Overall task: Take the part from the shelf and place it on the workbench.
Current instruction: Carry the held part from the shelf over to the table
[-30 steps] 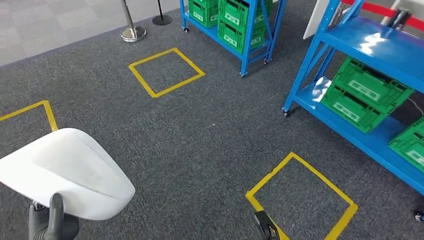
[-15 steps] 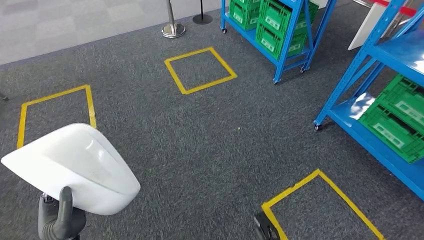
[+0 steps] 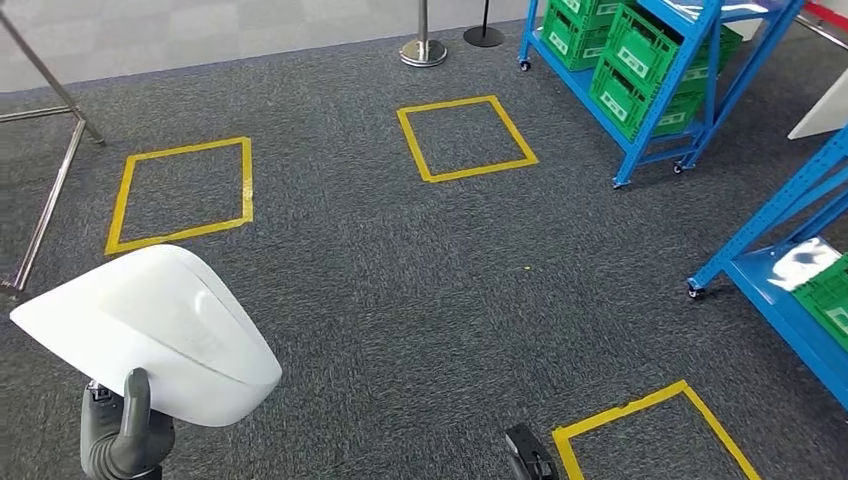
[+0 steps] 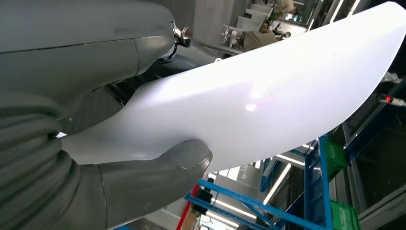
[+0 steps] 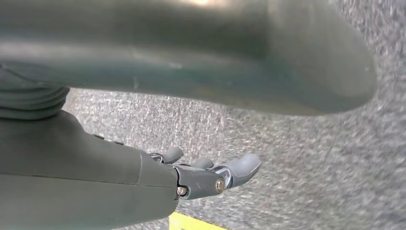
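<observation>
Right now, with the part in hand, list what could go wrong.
1. The left hand grips the large glossy white curved shell part at one low edge, with the thumb pressed on smooth plastic; it might slip or tip.
2. The part hides the grey carpet beneath it, so footing there goes unseen.
3. The blue metal shelf on wheels stands close on the right; a turn could clip it.

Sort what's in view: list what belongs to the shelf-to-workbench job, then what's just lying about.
Job:
- large white curved plastic shell part
- left robot hand gripping it
- blue metal shelf racks

Lying about:
- yellow tape floor squares
- green plastic crates
- chrome stanchion base
</observation>
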Controlling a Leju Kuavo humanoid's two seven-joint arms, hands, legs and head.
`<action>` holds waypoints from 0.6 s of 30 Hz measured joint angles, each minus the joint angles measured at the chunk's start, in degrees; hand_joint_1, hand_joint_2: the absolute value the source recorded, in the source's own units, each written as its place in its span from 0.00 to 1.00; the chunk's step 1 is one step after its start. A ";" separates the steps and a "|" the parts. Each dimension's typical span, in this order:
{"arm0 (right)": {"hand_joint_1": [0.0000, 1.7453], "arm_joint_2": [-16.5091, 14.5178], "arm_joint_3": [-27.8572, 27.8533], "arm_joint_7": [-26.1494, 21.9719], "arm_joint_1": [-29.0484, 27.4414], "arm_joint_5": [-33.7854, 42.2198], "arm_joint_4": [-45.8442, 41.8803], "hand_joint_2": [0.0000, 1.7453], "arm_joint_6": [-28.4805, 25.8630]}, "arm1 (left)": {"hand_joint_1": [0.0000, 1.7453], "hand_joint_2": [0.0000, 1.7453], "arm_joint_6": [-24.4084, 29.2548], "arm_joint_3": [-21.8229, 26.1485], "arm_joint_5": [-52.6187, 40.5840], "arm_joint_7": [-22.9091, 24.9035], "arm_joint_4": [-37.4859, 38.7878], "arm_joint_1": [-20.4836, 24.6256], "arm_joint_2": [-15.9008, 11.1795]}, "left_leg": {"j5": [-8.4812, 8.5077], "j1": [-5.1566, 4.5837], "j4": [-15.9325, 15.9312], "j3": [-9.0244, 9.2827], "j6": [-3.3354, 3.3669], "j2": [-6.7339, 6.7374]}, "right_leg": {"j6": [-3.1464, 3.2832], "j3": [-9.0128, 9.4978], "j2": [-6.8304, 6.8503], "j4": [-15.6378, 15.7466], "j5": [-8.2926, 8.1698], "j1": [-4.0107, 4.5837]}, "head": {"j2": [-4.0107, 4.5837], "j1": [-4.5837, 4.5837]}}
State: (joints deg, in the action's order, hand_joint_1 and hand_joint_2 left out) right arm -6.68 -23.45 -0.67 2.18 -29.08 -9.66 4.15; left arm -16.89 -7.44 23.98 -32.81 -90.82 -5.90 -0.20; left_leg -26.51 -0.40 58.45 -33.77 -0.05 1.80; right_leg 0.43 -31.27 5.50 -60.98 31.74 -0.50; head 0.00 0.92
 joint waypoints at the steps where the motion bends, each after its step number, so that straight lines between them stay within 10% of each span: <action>1: 0.00 0.00 0.00 -0.01 0.01 0.04 0.00 0.00 -0.09 | 1.00 1.00 -0.05 0.01 0.01 -0.03 0.07 0.23 0.11 | 0.18 0.21 -0.22 0.13 0.31 -0.73 | -0.20 -1.06 -1.89 -2.33 1.31 -0.13 | 0.00 0.07; 5: 0.00 -0.01 0.01 0.11 -0.21 0.06 0.02 0.00 -0.57 | 1.00 1.00 -0.33 0.02 0.01 -0.01 0.71 0.94 0.44 | 0.28 0.30 0.02 -0.13 0.67 -4.05 | -0.32 -7.47 -5.25 -14.09 5.14 -0.22 | 0.00 0.20; 9: 0.00 -0.03 0.01 0.30 -0.04 0.05 0.03 0.00 -0.71 | 1.00 1.00 -0.87 0.03 0.45 -0.03 1.60 1.86 0.41 | 0.04 0.51 1.01 -0.45 -0.01 -7.46 | -0.35 -2.99 -8.31 -2.83 -1.52 -0.61 | 0.01 0.22; 13: 0.00 -0.23 0.01 1.24 0.24 0.13 0.04 0.00 -0.65 | 1.00 1.00 -1.10 -0.14 1.56 -0.52 3.41 3.70 0.00 | 0.41 0.65 0.85 -1.33 -1.70 -9.90 | 0.50 -1.68 -8.84 0.35 -2.23 -0.50 | 0.01 0.26; 18: 0.00 -0.36 -0.01 1.12 0.14 0.77 0.04 0.00 -0.81 | 1.00 1.00 -0.99 -0.57 2.70 -1.26 5.55 5.23 -1.14 | -5.24 0.51 10.46 -5.90 -2.63 -3.16 | 2.22 -1.34 -5.25 0.98 -2.71 -0.17 | 0.00 -0.10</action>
State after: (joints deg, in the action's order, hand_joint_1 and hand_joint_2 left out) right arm -7.04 -23.46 0.45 2.33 -28.30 -9.62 3.34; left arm -17.88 -8.01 26.68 -34.06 -85.27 -0.67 -1.34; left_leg -31.75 0.11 68.91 -39.67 -2.68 -1.37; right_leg 2.65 -32.61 0.25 -60.01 29.04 -0.68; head 0.00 0.81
